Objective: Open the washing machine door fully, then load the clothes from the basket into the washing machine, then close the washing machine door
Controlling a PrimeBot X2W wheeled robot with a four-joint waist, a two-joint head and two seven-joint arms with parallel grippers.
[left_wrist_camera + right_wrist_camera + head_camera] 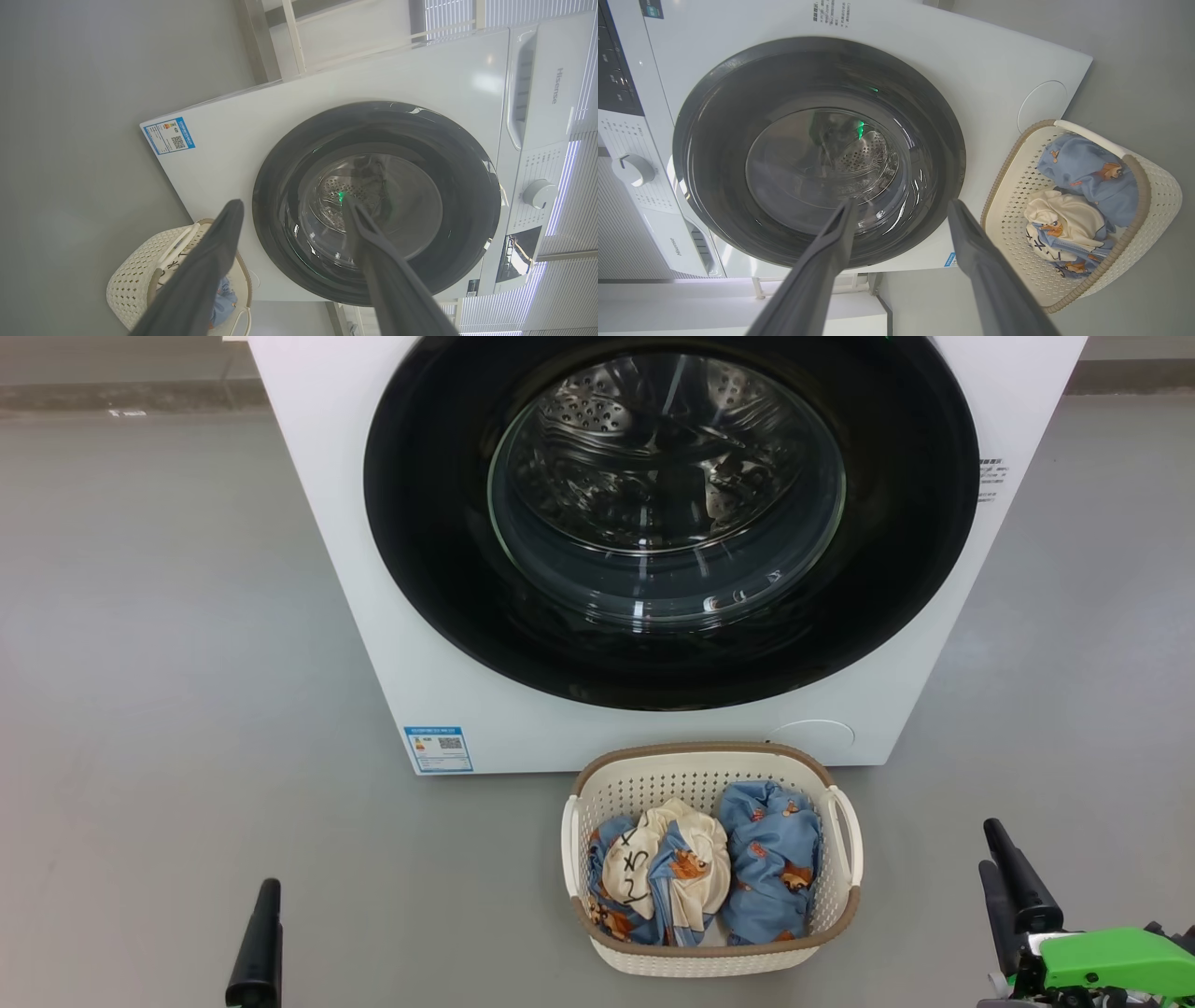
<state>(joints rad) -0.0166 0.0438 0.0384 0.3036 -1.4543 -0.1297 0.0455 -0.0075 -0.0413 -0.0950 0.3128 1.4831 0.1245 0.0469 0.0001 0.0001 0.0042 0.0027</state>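
Washing machine door closed at 12 o'clock in head view, basket with clothes on the floor at 6, just before it. My left gripper and right gripper are both spread wide, empty (well back from the door). Risk: glossy rim offers little purchase, so fingers may slip off. The swinging door might also clip the basket.

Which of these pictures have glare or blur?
Head view: sharp, with white glare streaks low on the door glass. Left wrist view: the left gripper looks soft; a green glint sits in the glass. Right wrist view: reflections grey the door's rim; the right gripper looks soft too.
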